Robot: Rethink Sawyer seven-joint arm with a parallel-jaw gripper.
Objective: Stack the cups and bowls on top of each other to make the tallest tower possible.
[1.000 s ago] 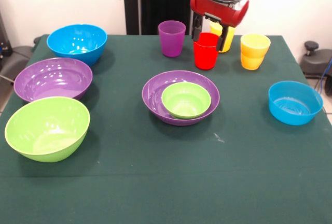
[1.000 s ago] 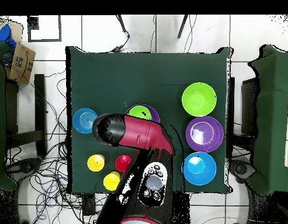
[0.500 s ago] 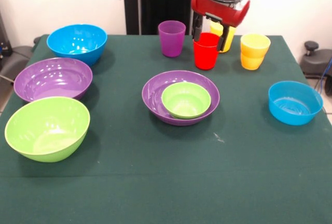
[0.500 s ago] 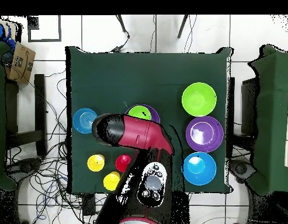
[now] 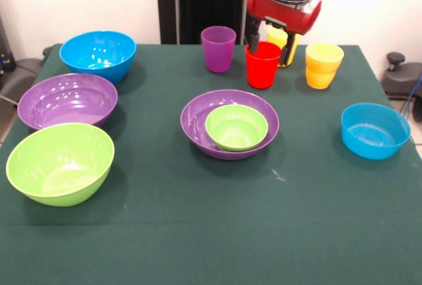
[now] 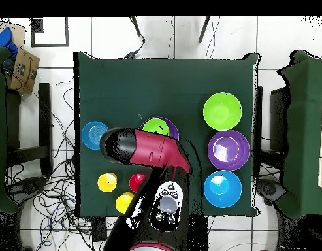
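Note:
My gripper [image 5: 270, 42] hangs open high above the middle of the table, its fingers higher and nearer the front camera than the red cup [image 5: 262, 66], which stands on the cloth. A purple cup [image 5: 218, 48] is left of it. One yellow cup [image 5: 284, 46] is partly hidden behind the gripper and another yellow cup [image 5: 324, 65] stands to the right. In mid-table a small green bowl [image 5: 236, 126] sits inside a large purple bowl [image 5: 198, 121]. In the overhead view the arm covers the purple cup and part of the red cup [image 6: 136, 181].
On the left stand a large blue bowl [image 5: 97, 55], a second large purple bowl [image 5: 67, 100] and a large lime green bowl [image 5: 59, 163]. A small blue bowl [image 5: 374, 130] sits at the right edge. The green table [image 5: 211, 232] ends just past these bowls.
The gripper has shifted slightly to the right in the front view. The red cup has stayed where it was, and nothing else has moved.

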